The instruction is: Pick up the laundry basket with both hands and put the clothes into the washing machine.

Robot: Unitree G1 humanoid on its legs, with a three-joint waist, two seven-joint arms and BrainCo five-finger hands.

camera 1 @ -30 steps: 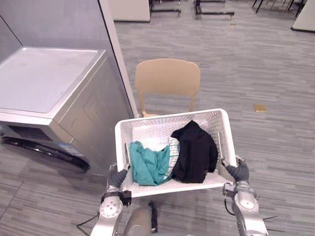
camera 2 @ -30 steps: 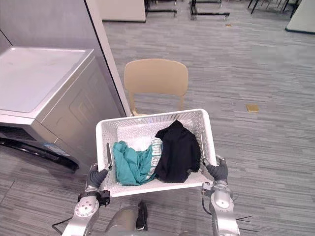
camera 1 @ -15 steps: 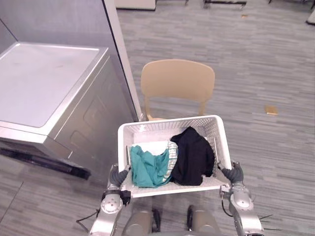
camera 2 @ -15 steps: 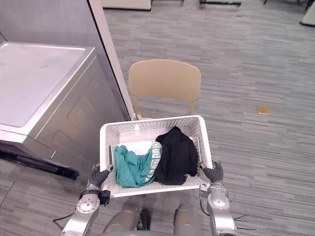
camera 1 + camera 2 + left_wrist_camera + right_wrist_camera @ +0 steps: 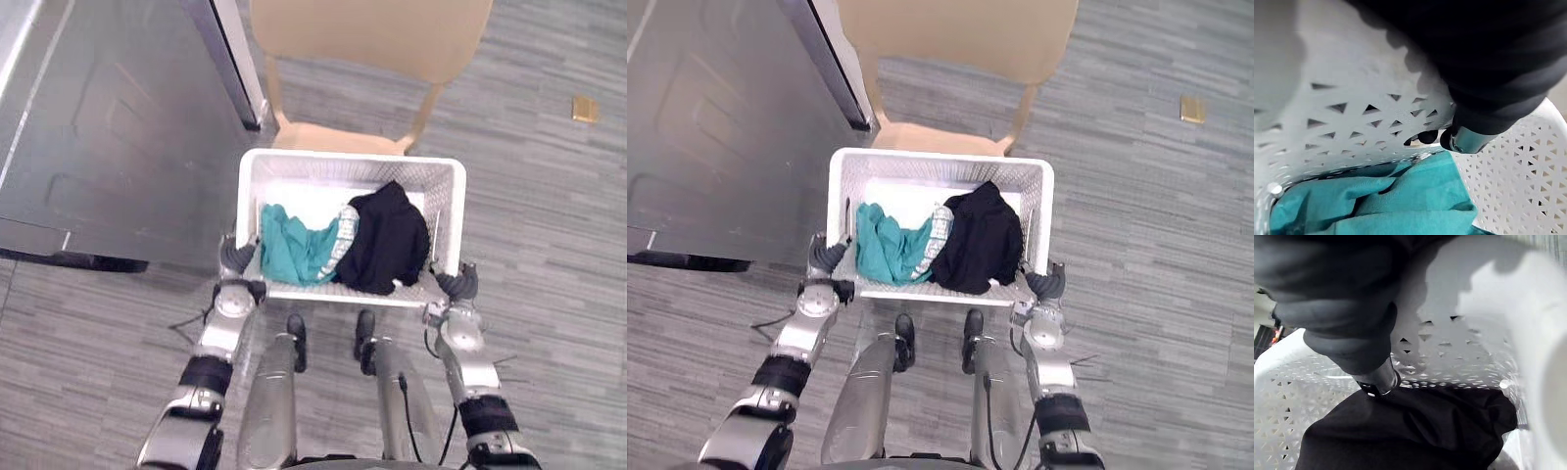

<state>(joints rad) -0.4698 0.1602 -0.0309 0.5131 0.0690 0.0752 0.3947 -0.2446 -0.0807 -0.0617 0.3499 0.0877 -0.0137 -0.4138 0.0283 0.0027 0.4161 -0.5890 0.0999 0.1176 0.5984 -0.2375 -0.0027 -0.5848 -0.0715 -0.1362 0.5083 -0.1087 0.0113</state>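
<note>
I hold a white laundry basket [image 5: 348,162] out in front of me, above the floor. My left hand [image 5: 235,259] is curled on its left side and my right hand [image 5: 458,284] on its right side. Inside lie a teal garment [image 5: 292,247] on the left, a black garment [image 5: 389,240] on the right, and a pale checked cloth [image 5: 343,230] between them. In the left wrist view a finger [image 5: 1469,139] hooks the perforated wall [image 5: 1352,103] above the teal garment [image 5: 1396,205]. In the right wrist view a finger [image 5: 1378,377] grips the wall [image 5: 1449,338] by the black garment [image 5: 1410,431].
The grey washing machine [image 5: 108,127] stands to the left, with a dark edge [image 5: 78,260] low on its front. A tan chair [image 5: 372,39] stands just past the basket, its seat [image 5: 338,138] at the far rim. A small tan tile [image 5: 585,108] lies on the floor at right.
The whole picture has shifted as the camera tipped downward. The basket stays held in both hands, and its far rim now lies at the chair's seat.
</note>
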